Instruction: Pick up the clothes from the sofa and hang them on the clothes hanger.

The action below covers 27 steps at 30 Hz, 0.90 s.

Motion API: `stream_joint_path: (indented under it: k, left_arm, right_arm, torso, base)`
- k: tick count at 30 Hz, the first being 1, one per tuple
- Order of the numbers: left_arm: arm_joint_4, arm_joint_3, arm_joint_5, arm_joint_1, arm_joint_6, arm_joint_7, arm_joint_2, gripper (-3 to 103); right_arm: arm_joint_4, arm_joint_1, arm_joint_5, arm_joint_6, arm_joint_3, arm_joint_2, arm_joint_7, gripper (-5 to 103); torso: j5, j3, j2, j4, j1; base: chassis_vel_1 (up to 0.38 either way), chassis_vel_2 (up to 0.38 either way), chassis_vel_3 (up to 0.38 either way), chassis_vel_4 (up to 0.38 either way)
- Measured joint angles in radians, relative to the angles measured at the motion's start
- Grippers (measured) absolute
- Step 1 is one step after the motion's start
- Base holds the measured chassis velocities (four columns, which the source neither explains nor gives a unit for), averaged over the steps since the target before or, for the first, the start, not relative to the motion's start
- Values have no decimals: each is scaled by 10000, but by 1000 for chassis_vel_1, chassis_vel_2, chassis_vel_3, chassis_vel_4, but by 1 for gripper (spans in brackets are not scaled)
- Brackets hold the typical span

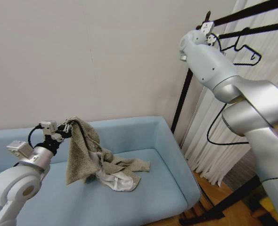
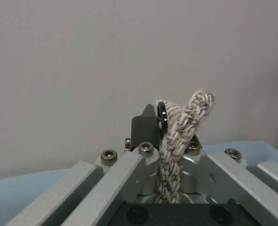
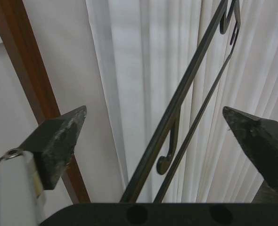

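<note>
Garment (image 1: 85, 155) pinched in raised left gripper (image 1: 66, 127).

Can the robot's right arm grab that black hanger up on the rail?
Probably yes. The right pincer is open, and the black hanger runs right between its fingers, with nothing blocking it. The left pincer holds the clothes.

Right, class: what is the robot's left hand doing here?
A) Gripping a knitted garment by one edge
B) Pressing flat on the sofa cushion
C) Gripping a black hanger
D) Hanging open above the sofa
A: the left hand is shut on the knitted garment, holding one edge up while the rest lies on the sofa.
</note>
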Motion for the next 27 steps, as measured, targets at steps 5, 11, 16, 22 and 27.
stream_joint_path:
  k: [5,11,16,22,27]
  left_arm:
    - [142,12,8,-55,-31,28,-15,2]
    - [190,-21,8,-80,-58,35,6,2]
    - [173,-50,7,-57,-61,36,-12,2]
    - [139,-68,6,-39,-64,36,-30,2]
    - [93,-68,7,-26,-66,35,-46,2]
  right_arm:
    - [-20,-116,-278,83,-38,-163,-212,73]
    - [5,-117,-287,139,-43,-222,-327,51]
    - [82,-110,-100,184,-60,-303,-324,35]
    - [240,-91,123,195,-209,-478,-188,13]
    - [432,-42,349,197,-346,-594,-5,2]
  torso:
    - [2,0,0,-3,0]
    - [1,0,0,0,0]
    - [1,0,0,0,0]
    - [1,0,0,-2,0]
    - [1,0,0,-2,0]
  base:
    - [0,0,0,0]
    - [0,0,0,0]
    - [0,0,0,0]
    - [0,0,0,0]
    - [0,0,0,0]
